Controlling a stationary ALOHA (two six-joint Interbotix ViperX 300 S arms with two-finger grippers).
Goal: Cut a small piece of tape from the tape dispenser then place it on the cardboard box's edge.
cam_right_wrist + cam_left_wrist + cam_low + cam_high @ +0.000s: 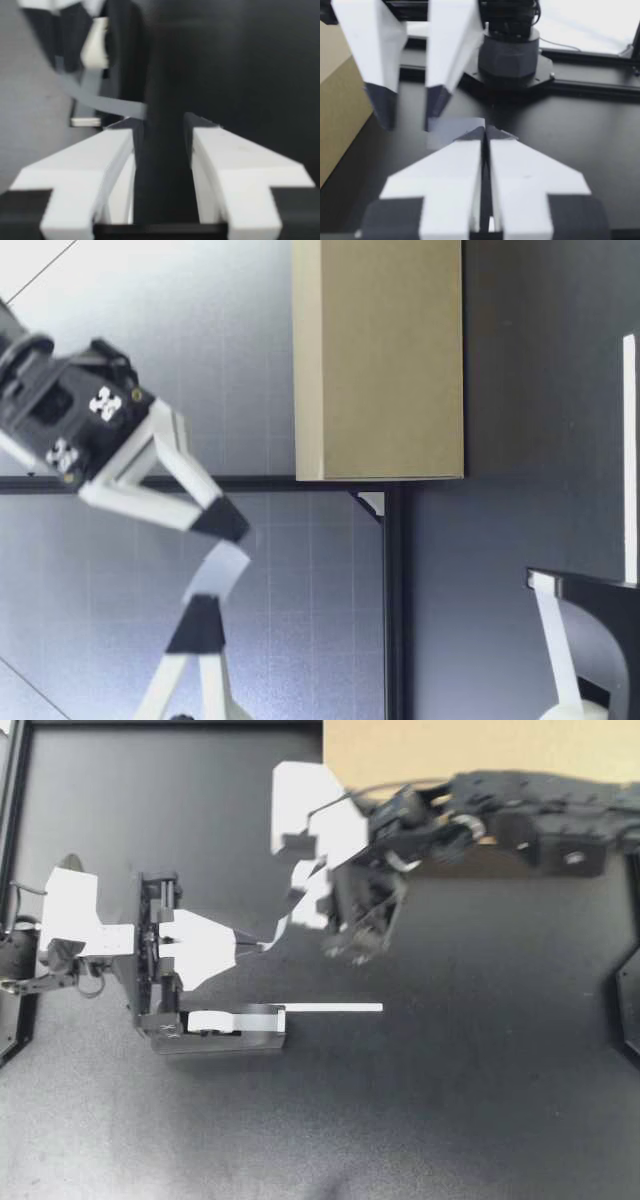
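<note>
Overhead, L to R: my left gripper points toward 3 o'clock, tips pinched shut on a short tape piece. The tape dispenser sits at its 6 o'clock, w/ a thin white strip running on toward 3. My right gripper enters from 2 o'clock. The cardboard box is at the table's 1 o'clock edge.

Overhead barely shows the tape piece. The left wrist cam shows it plainly, a pale grey flap at the closed tips, w/ my right gripper's fingers apart just beyond. The right wrist cam shows its own jaws at a narrow gap, the tape piece crossing ahead of one finger; contact unclear. The table-level cam shows the tape piece bowed between both grippers' tips, well above the table, w/ the cardboard box farther back.

Count: 2 grippers, 1 dispenser, 1 box, 1 tape piece, 1 strip.

The tape piece's long axis overhead runs approx 7-to-1 o'clock, far end toward my right gripper.
</note>
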